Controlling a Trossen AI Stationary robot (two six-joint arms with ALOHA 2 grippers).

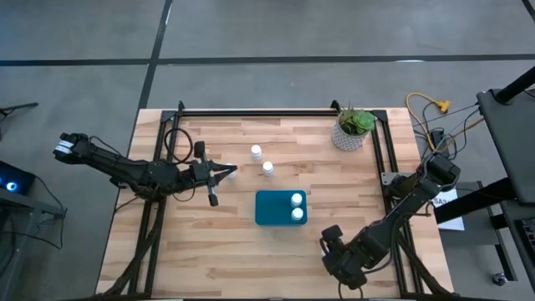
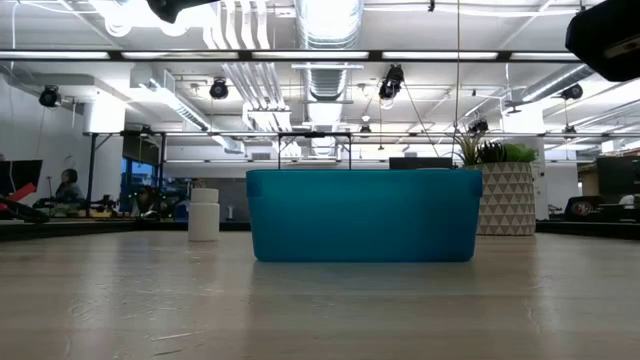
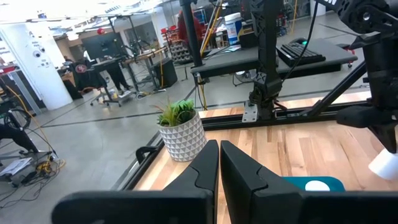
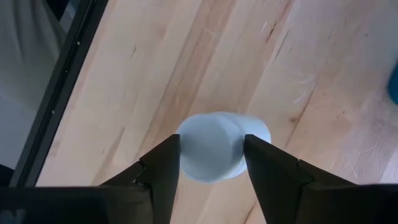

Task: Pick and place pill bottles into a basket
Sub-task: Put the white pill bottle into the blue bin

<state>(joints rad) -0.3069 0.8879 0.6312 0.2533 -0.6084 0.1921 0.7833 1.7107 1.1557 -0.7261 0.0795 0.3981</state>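
On the wooden surface (image 1: 209,251) the teal basket (image 1: 272,209) holds two pill bottles (image 1: 297,206), two more (image 1: 262,160) stand behind it, the right gripper's (image 4: 211,158) fingers are set around another bottle (image 4: 221,146), and the left gripper's (image 3: 219,165) fingers are pressed together, empty.

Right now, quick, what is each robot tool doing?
Left tool: shut, holding nothing, over the table's left side.
Right tool: fingers set around a white pill bottle, near the table's front right.
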